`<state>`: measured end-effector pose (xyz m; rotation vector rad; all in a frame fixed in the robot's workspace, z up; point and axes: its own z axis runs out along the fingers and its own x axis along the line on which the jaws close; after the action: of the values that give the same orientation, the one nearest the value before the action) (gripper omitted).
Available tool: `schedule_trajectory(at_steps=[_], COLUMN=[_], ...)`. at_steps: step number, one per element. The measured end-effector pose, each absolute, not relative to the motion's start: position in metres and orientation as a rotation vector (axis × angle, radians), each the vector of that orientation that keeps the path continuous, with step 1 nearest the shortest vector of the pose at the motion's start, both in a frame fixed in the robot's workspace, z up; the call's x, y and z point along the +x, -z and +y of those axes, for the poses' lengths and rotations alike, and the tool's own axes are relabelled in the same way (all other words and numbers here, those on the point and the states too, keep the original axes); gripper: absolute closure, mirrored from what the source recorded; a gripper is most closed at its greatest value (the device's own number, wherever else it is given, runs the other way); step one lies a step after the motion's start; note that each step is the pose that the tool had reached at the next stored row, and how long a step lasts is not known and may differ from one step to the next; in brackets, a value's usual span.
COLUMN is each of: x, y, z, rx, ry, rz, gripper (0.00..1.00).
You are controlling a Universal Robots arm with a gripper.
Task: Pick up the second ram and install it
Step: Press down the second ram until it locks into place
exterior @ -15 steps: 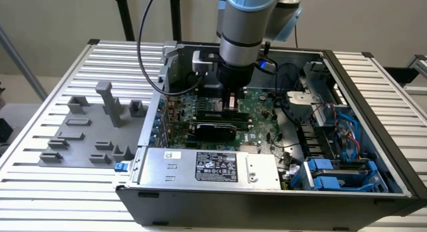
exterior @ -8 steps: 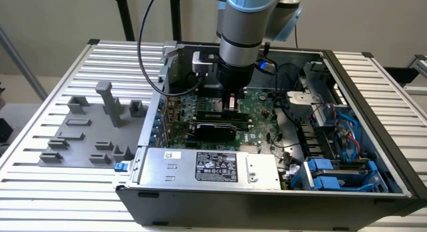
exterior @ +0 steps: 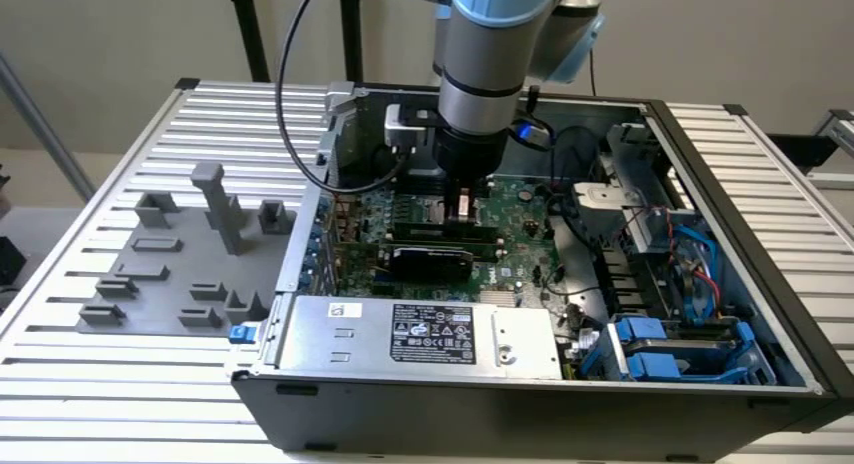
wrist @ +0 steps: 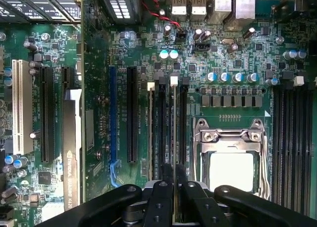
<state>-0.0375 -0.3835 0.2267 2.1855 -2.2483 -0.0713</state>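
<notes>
In the wrist view the second ram (wrist: 174, 123) shows edge-on as a thin pale strip running along the black memory slots (wrist: 162, 128) beside the CPU socket (wrist: 232, 162). My gripper (wrist: 174, 180) is shut on its near end, one black finger (wrist: 164, 187) on each side. Whether the strip is seated in its slot or just above it I cannot tell. Another edge-on strip (wrist: 150, 133) stands in a neighbouring slot with a white latch at its end. In the exterior view the gripper (exterior: 461, 206) reaches down into the open computer case (exterior: 747, 184), just above the motherboard (exterior: 514, 209).
A graphics card (wrist: 72, 152) lies beside the expansion slots. More black memory slots (wrist: 292, 138) sit past the CPU socket. The power supply (exterior: 414, 334) fills the case front, and cables and blue drive bays (exterior: 681, 349) are on the exterior view's right. A grey fixture (exterior: 174, 274) rests on the table.
</notes>
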Motion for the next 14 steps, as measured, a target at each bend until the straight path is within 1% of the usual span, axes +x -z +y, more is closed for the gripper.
schedule_trajectory(at_steps=[14], x=[-0.0374], y=[-0.2243], z=[-0.3818], rx=[2.186], ry=[0.07], rz=[-2.247], gripper=[1.0])
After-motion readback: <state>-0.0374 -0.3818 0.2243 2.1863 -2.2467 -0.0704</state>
